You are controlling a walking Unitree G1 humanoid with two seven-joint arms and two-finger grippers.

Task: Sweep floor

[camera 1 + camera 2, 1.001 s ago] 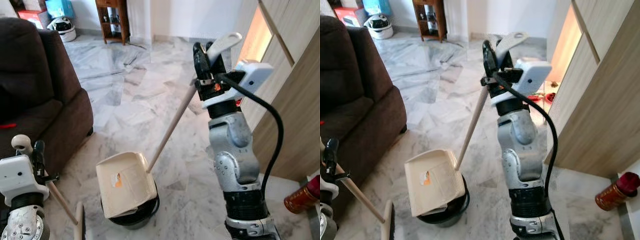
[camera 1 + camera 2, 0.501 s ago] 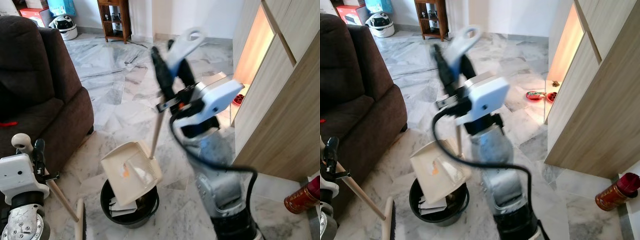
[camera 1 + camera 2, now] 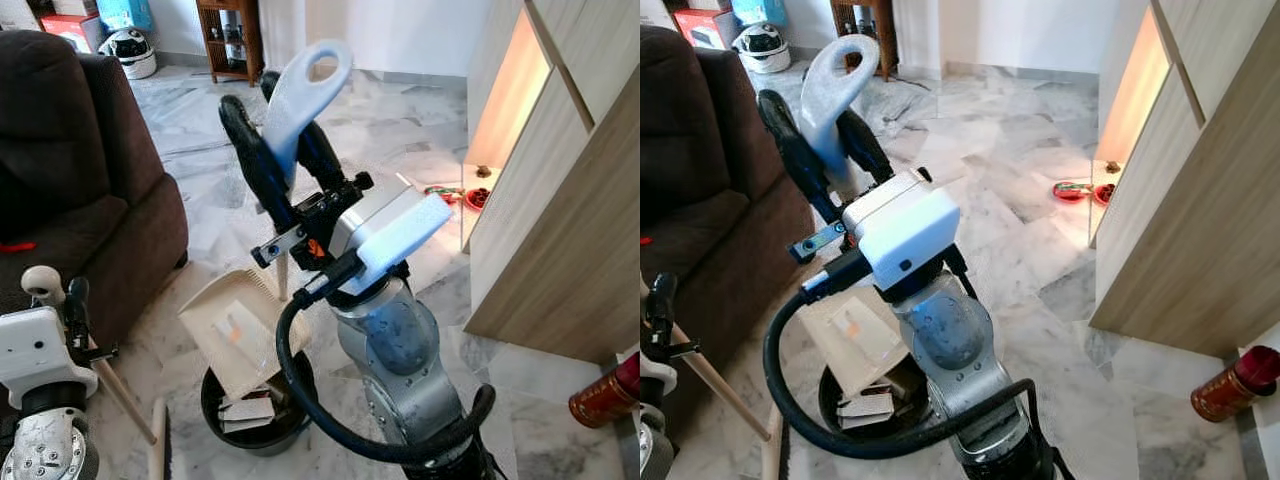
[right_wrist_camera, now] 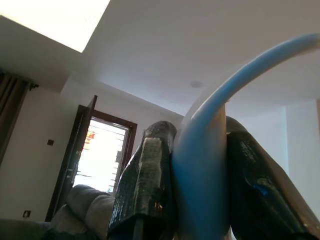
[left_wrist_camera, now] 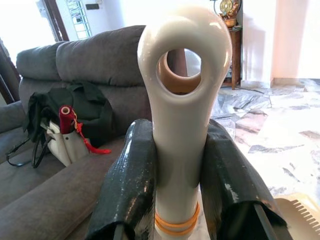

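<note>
- Right gripper point(image 3: 285, 150) is clamped on the looped white plastic handle of the cream dustpan point(image 3: 243, 328), tilted over the round black bin point(image 3: 258, 415).
- Left gripper point(image 5: 176, 165) is clamped on the cream plastic broom handle point(image 3: 122, 398) beside the brown sofa point(image 3: 90, 190).
- Tip steeply and keep the pan lip inside the rim so debris cannot spill onto the marble floor point(image 3: 400, 130).
</note>
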